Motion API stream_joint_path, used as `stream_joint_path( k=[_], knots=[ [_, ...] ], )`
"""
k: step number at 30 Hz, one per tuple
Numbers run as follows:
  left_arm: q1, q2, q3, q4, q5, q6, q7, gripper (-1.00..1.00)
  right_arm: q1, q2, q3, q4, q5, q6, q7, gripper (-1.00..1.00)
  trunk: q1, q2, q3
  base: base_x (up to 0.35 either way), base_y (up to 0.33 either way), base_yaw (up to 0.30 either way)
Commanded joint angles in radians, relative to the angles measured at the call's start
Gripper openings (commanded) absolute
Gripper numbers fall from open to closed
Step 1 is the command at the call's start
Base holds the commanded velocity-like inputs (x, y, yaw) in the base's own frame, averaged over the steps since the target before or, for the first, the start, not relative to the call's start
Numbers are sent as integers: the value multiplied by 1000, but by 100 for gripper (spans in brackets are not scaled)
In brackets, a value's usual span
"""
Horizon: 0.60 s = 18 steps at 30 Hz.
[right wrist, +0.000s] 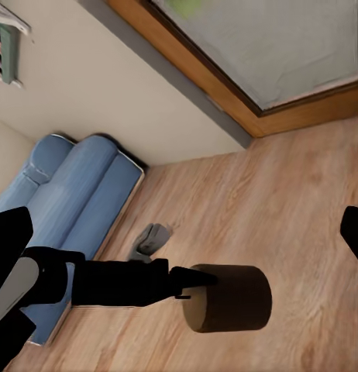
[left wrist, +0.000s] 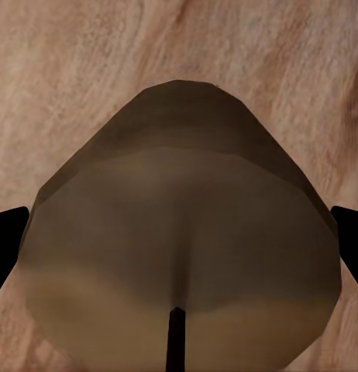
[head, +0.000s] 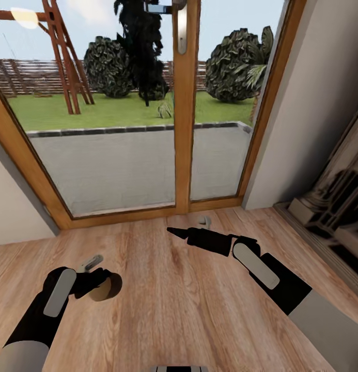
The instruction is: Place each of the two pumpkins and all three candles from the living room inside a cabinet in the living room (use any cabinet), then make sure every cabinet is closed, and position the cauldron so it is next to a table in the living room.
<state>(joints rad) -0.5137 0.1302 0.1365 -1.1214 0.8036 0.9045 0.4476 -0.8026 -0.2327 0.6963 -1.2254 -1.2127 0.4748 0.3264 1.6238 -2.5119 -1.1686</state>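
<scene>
- A stubby beige-tan candle (head: 105, 288) was held on its side above the wood floor, clamped in the left gripper (head: 98, 284).
- Its wick (left wrist: 175, 337) appeared dark.

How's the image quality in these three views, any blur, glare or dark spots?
Head view: bright daylight through the glass door, with a glare patch at top left. Left wrist view: the candle is so close it looks dim and soft-edged. Right wrist view: sharper; the left tool reads as a black silhouette, and the blue sofa is evenly lit.
</scene>
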Motion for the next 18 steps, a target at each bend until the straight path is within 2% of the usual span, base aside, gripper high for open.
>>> stream_joint_path(
  k=[1, 18],
  knots=[
    [0, 0, 0, -1, 12, 2, 10, -100, -1, 0, 2, 1, -6, 2, 0, 100, 0, 0, 0, 0, 0, -275],
    [0, 0, 2, -1, 11, 2, 10, -100, -1, 0, 2, 0, -7, 2, 0, 100, 0, 0, 12, 0, 25, -274]
  ],
)
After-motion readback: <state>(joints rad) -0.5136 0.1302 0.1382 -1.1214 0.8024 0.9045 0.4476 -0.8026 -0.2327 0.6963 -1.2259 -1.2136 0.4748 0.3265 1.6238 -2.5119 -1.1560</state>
